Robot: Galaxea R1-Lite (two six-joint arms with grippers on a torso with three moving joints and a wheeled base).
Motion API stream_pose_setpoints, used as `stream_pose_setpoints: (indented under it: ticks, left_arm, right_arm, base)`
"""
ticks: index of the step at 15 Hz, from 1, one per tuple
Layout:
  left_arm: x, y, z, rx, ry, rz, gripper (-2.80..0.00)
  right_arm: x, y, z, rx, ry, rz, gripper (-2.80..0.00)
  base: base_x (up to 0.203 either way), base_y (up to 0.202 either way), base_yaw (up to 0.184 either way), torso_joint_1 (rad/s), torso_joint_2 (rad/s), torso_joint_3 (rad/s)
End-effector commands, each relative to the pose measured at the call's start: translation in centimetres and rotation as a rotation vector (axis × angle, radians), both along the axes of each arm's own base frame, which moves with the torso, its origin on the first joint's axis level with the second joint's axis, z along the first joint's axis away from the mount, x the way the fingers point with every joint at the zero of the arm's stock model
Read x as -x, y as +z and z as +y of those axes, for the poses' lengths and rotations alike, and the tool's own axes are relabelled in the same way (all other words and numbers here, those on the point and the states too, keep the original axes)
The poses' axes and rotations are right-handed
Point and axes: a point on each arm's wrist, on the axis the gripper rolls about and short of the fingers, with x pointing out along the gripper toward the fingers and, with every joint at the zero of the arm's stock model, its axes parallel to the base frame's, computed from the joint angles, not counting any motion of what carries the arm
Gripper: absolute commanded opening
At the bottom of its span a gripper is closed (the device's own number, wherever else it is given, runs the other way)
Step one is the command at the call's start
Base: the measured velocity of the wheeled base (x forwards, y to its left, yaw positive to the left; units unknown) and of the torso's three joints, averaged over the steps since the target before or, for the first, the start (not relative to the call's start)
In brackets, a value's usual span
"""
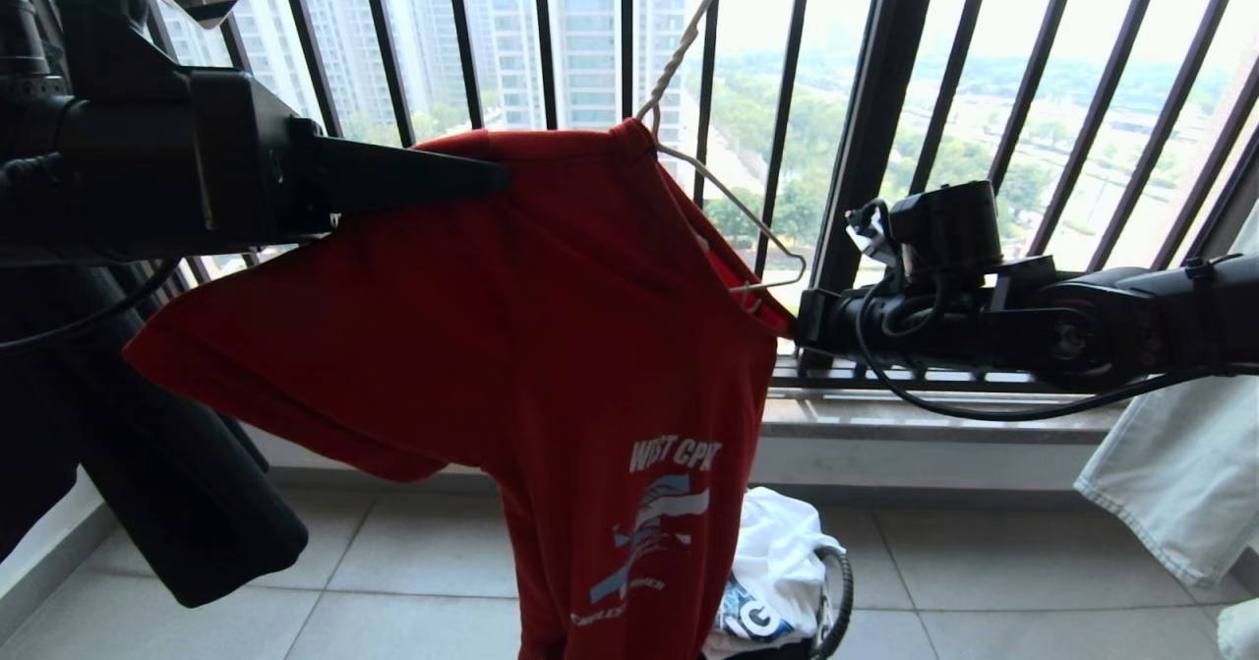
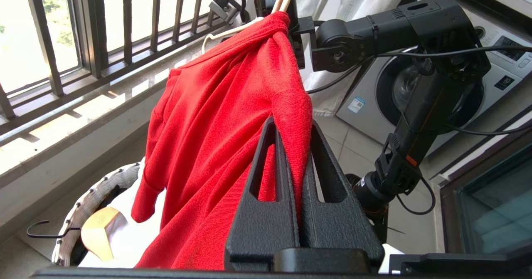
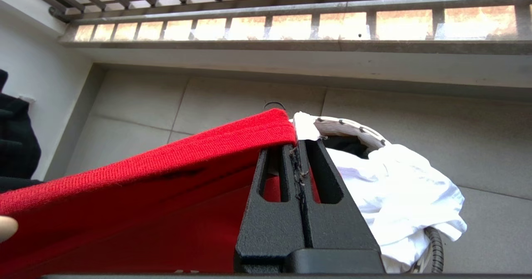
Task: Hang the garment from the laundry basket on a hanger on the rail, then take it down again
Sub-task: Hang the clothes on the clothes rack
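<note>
The garment point(image 1: 551, 345), a red T-shirt with white lettering, hangs stretched between my two grippers in front of the window. My left gripper point(image 1: 502, 178) is shut on a fold at its upper left point(image 2: 293, 123). My right gripper point(image 1: 795, 321) is shut on the ribbed edge at its upper right point(image 3: 297, 144). The cream hanger point(image 1: 728, 203) has its hook rising above the neck and one arm poking out bare towards the right gripper; its other arm is hidden in the cloth. The laundry basket point(image 1: 838, 581) stands on the floor below. The rail is out of view.
Black window railing point(image 1: 866, 149) runs close behind the shirt. A black garment point(image 1: 177, 483) hangs at left, a pale one point(image 1: 1170, 483) at right. White clothes point(image 1: 777, 571) and a tan wooden hanger point(image 2: 97, 233) lie in the basket. A washing machine point(image 2: 415, 96) stands behind my right arm.
</note>
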Motion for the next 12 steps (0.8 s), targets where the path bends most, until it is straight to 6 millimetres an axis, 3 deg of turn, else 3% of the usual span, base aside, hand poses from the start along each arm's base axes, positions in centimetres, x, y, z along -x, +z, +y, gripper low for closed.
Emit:
stream_pose_setpoints:
  ticks: [1,6,12]
  left_arm:
    - [-0.6,-0.3,-0.2,0.001,-0.003,0.002,-2.80]
    - [-1.8,-0.9,-0.5,-0.003,0.003,0.011,-2.80]
    - [-3.3,-1.8,-1.0,-0.018,0.000,0.039,-2.80]
  right_arm:
    - [0.0,0.4,-0.5,-0.002,-0.010,-0.012,-2.80]
    - [-0.1,0.7,-1.4,0.032,-0.018,-0.009,-2.80]
    - [0.2,2.5,-2.1,0.094,-0.006,0.047,-2.80]
  base:
    - [0.000,0.000,0.000,0.000,0.00,0.000]
    - [0.000,0.000,0.000,0.000,0.00,0.000]
    - [0.000,0.000,0.000,0.000,0.00,0.000]
